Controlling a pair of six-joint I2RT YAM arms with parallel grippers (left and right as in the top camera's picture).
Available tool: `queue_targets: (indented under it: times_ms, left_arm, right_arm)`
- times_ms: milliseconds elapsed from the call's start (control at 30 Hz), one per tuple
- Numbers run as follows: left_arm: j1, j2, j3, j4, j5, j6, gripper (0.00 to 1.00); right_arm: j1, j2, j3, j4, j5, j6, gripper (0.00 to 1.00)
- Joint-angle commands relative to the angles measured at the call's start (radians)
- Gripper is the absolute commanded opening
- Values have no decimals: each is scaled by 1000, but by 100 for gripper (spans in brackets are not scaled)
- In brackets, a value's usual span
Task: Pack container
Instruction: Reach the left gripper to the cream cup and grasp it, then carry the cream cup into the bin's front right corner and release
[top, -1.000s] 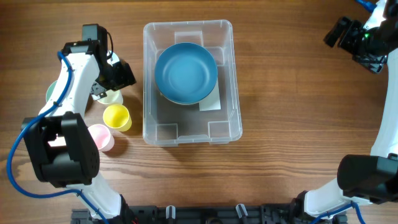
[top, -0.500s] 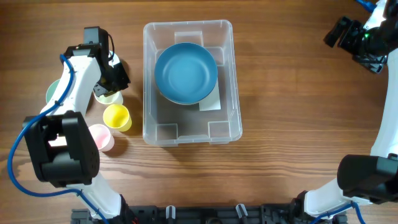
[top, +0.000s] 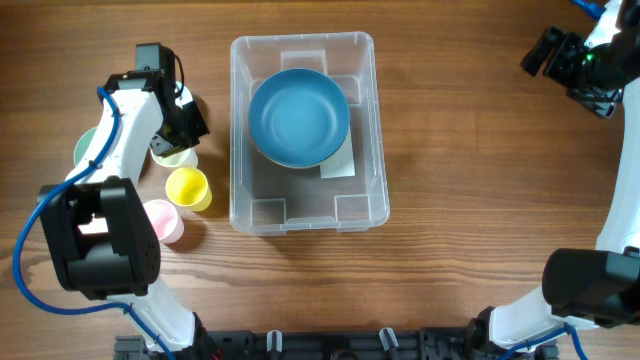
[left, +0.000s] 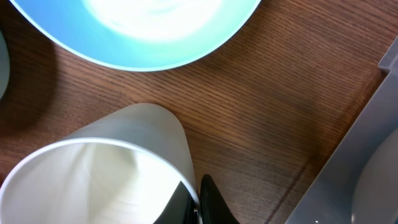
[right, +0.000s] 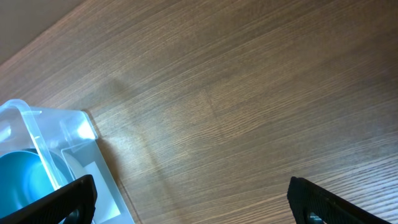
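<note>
Overhead view, 12 = top of frame. Wood table (top: 470, 180). The container (top: 300, 200) sits mid-table, upright, mouth up. Its long axis runs 12–6, and the white label (top: 340, 166) on its base is toward 4 o'clock. The blue bowl (top: 298, 116) is already inside, filling the 12 o'clock half; the 6 o'clock half is bare. A pale bowl (top: 84, 148) is out at 9 o'clock, mostly under the left arm. Three upright cups stand beside the container's 9 o'clock wall: cream cup (left: 93, 174), yellow cup (top: 187, 188) at its 6, pink cup (top: 162, 220) on toward 7.

The left gripper (top: 180, 135) is down on the cream cup. Wrist view shows a dark finger (left: 208, 199) tight against the outside of the rim and something dark just inside. It looks like a wall pinch, but I can't tell if it's clamped. The right gripper (right: 193, 202) is parked at 2 o'clock, well apart, jaws spread wide, holding nothing.

Step, my read: cream cup into the container.
- Get the cup wall fully between the fingers before lifting.
- Lift straight up; the yellow cup is just beside it.
- Clear the container rim, then set down in the bare 6 o'clock half.
- A thin rim grip may let the cup swing, so go slow.
</note>
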Motion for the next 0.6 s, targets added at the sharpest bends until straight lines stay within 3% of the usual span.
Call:
queue_targets:
  times_ms: [0,100,300,400,567]
  left_arm:
    - [-8,-30,-5,-18,-23,-2,4]
    - [-53,-128,53,-101,-100,3,4]
    - [-197,-333,281,-320,-100,-23,4]
    - [-330,-396,362,-355,-99,-24,4]
    - [-607,-357,373,-353,-53,5,4]
  right_arm:
    - [-2,9,-3,0,16,-11,99]
    - [-48,9,-3,-5,18,1,99]
    - [-146,9,-3,-16,18,-1,99]
    - [-182,9,-3,-18,18,-1,99]
    - [-195,9,-3,-24,18,-1,99]
